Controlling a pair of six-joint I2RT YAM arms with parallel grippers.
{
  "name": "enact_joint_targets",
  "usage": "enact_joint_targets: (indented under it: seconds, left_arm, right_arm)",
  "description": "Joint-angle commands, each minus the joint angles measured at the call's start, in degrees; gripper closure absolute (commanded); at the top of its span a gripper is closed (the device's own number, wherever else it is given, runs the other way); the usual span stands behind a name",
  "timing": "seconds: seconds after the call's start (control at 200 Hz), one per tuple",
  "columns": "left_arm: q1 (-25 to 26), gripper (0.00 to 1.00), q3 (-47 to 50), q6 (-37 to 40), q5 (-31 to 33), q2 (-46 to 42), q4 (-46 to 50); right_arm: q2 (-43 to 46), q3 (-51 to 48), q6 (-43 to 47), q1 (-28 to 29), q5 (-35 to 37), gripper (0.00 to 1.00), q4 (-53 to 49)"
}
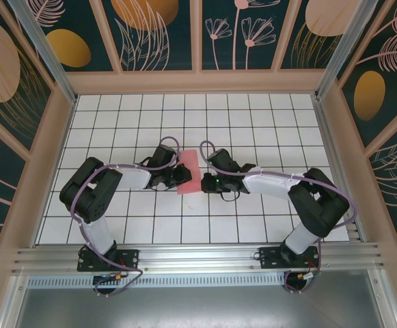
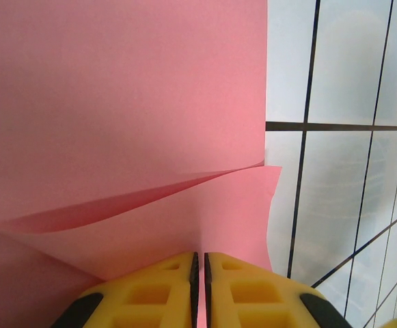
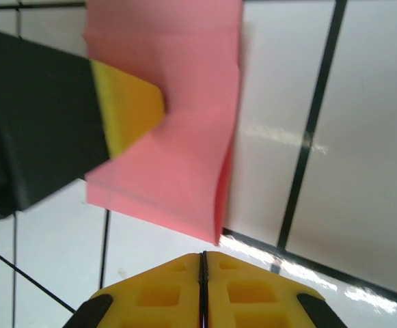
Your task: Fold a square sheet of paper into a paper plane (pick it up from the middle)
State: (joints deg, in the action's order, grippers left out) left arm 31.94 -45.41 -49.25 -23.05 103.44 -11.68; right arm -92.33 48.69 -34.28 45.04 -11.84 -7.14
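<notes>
From above, the folds of the square sheet of paper (image 1: 190, 171) are too small to read. At the left wrist the sheet runs off the top and left edges, and the left pincer (image 2: 199, 270) hides where its layers meet, perhaps pinching one. At the right wrist a blurred fingertip (image 3: 130, 102) covers part of the sheet, whose top is cut off.

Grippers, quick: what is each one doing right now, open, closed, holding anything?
Left gripper: closed, pinching the pink paper.
Right gripper: closed, apparently empty; the paper lies just beyond its tips.
</notes>
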Motion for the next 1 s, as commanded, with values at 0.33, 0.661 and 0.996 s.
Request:
enact_joint_targets:
  seconds: [0.33, 0.661, 0.996]
  left_arm:
    - [-0.8, 0.85, 1.1, 2.1, 7.5, 0.9, 6.3]
    - [-1.0, 0.85, 0.3, 2.3, 12.1, -0.9, 6.9]
    - [-2.9, 0.84, -1.7, 2.9, 16.0, -1.4, 7.5]
  right_arm:
    - [-10.0, 4.8, 0.8, -0.3, -1.6, 0.89, 3.0]
    - [-12.7, 0.5, 0.0, -0.6, 1.6, 0.89, -0.2]
    - [-14.3, -0.4, 0.0, -0.5, 3.1, 0.89, -1.8]
